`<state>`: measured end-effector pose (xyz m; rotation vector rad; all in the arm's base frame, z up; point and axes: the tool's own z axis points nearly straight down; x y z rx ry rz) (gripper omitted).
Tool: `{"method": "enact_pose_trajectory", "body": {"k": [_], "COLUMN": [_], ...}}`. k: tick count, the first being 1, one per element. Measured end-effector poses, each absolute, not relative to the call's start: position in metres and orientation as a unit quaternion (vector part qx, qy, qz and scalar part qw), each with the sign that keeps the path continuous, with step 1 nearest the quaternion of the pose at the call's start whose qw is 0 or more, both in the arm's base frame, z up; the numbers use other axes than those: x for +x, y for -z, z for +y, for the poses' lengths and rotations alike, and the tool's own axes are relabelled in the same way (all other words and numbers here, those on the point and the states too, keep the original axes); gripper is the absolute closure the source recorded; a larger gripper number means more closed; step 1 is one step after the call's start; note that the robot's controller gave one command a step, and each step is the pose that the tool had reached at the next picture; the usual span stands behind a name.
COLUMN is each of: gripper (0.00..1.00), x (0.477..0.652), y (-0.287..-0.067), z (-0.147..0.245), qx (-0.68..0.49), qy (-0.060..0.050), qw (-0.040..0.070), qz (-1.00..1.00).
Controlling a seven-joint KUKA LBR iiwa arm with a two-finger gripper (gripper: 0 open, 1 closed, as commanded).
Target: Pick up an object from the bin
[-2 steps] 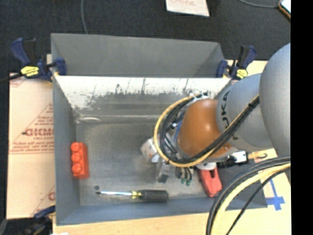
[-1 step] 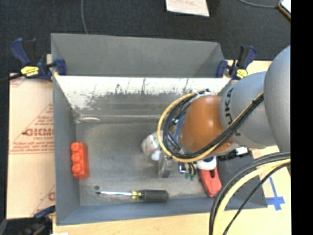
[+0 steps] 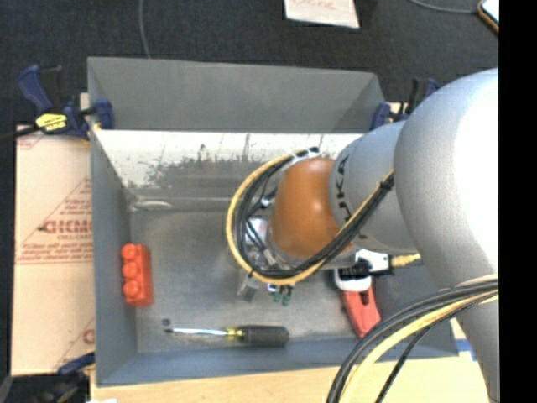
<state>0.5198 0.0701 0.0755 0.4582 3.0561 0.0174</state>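
My gripper (image 3: pixel 254 287) is low over the middle of the bin floor, mostly hidden under the arm's orange cover and cable loop. A screwdriver (image 3: pixel 228 334) with a black handle and a thin metal shaft lies flat along the front wall, just below the gripper and apart from it. A red and white hand tool (image 3: pixel 359 304) lies to the gripper's right, partly hidden under the arm. An orange plastic block with three round studs (image 3: pixel 136 273) rests by the left wall, well away from the gripper.
The arm reaches in from the right and covers the bin's right half. Bare floor lies between the orange block and the gripper, and along the back wall.
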Motion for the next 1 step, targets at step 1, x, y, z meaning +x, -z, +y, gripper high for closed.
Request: {"method": "enact_pose_trajectory", "body": {"k": [1], "gripper": [1.00], "x": [0.5412], "y": [-0.0705], "z": [0.0548], "qx": [0.050], "qy": [0.000], "qw": [0.032], "qz": [0.998]}}
